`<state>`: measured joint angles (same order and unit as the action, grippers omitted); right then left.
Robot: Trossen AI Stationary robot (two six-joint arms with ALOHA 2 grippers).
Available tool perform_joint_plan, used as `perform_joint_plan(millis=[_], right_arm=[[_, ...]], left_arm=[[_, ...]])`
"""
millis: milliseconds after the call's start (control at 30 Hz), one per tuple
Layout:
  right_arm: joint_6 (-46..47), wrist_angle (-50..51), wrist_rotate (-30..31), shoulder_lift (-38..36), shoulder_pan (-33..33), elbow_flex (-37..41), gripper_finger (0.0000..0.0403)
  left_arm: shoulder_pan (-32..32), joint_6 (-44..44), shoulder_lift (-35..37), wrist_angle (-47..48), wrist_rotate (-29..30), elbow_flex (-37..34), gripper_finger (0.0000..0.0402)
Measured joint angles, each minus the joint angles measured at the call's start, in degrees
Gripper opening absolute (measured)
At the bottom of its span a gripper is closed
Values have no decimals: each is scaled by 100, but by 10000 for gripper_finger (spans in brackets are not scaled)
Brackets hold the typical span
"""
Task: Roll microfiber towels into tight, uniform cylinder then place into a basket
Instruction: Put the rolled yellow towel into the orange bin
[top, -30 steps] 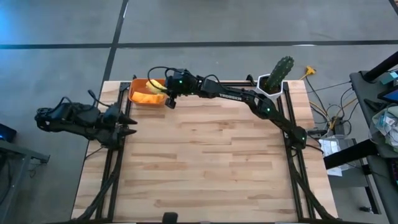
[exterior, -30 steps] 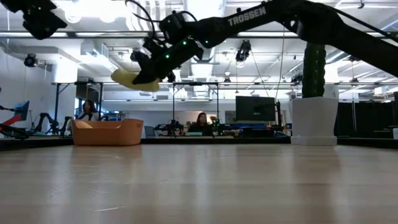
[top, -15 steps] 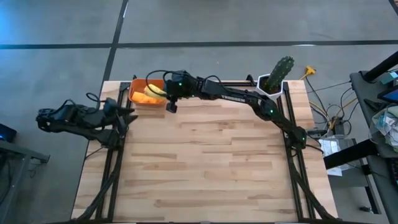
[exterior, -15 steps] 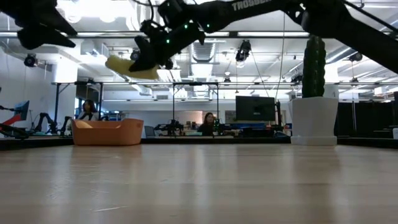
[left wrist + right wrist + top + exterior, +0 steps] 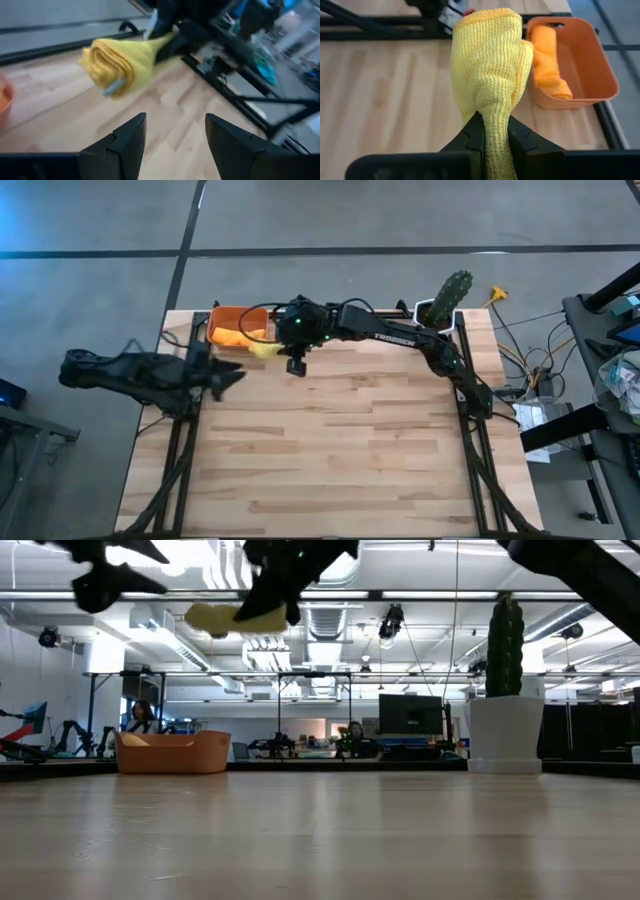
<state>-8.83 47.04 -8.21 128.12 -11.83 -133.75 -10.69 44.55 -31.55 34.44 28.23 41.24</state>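
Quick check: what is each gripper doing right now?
Left gripper: open, empty, facing the yellow towel.
Right gripper: shut on the yellow towel, held up in the air.

Robotics lab: open hall, ceiling ducts [image 5: 330, 625], monitors [image 5: 410, 715], seated people [image 5: 140, 717], spare arm [image 5: 70, 732].

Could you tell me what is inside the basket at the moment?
A rolled orange towel lies inside the basket. The yellow towel is not in it: the right gripper holds it in the air beside the basket. The near wall hides part of the floor.
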Motion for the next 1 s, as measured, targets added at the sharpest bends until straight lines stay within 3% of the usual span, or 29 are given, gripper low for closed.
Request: perform_joint_plan(millis=[167, 333, 433, 567, 667, 800, 1000], right_arm=[[86, 332, -191, -432, 72, -18, 29], [-175, 1022, -183, -699, 252, -4, 29], [-427, 1320, -145, -884, 447, -4, 29], [-789, 1182, 274, -1065, 794, -4, 29], [-1140, 1117, 628, -1206, 1046, -4, 29], [-1236, 1452, 1171, -1304, 1242, -11, 29], [-775, 1677, 1542, -1304, 1238, 1, 29]], left_arm=[[186, -200, -782, -557, 40, 263, 187], [520, -359, -670, -733, 223, 565, 187], [947, -468, -605, -1403, 26, 631, 187], [1813, 244, -837, -1647, -1584, 506, 187], [2343, 848, -1189, -2610, -2887, 316, 187], [2851, 1735, -1714, -4211, -3789, 218, 187], [3159, 2643, -2440, -4656, -5464, 209, 187]])
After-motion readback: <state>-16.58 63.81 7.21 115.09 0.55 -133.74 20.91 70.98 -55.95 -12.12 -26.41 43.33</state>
